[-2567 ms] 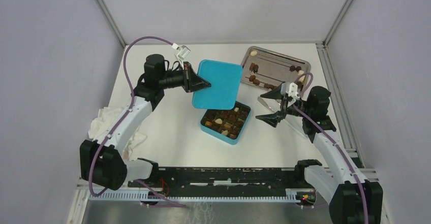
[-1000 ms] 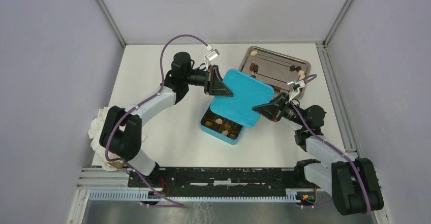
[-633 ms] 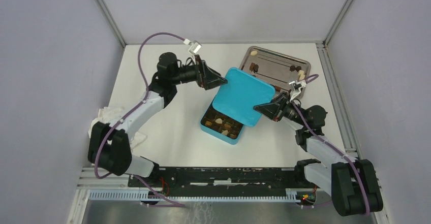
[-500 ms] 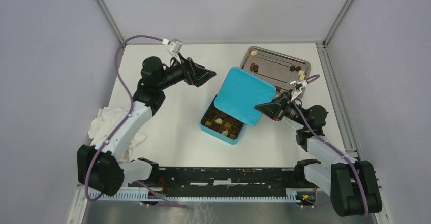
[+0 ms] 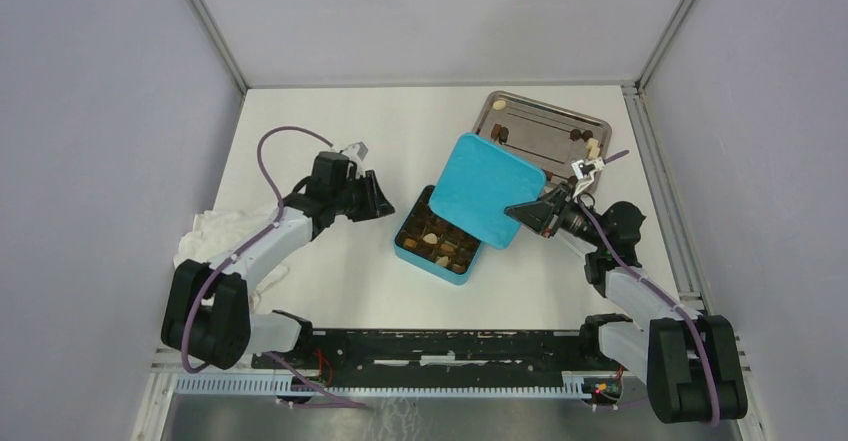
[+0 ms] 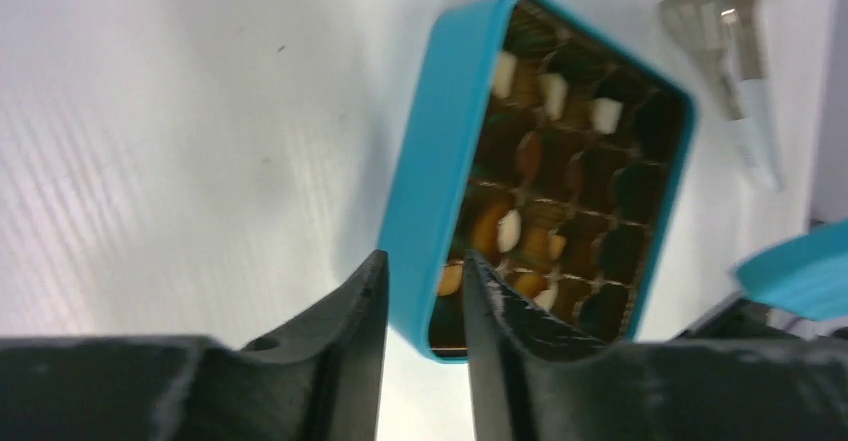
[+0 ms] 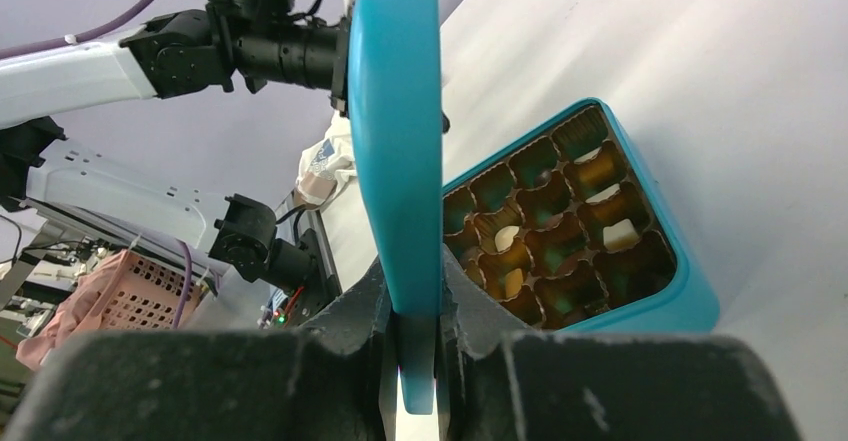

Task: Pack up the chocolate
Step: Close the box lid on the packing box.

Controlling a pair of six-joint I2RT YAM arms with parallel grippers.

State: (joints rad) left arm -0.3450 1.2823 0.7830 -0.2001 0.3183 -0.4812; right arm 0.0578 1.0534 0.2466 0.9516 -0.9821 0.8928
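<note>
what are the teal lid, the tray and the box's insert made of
teal lid: likely painted tin; thin rigid edge, smooth matte face.
tray: metal, probably stainless; silvery and reflective.
insert: thin glossy brown-gold plastic or foil; shiny cell walls.

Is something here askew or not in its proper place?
Yes. The teal lid is not seated: the right pincer holds it by one edge, tilted over the far side of the open box. Chocolates lie on the metal tray.
</note>
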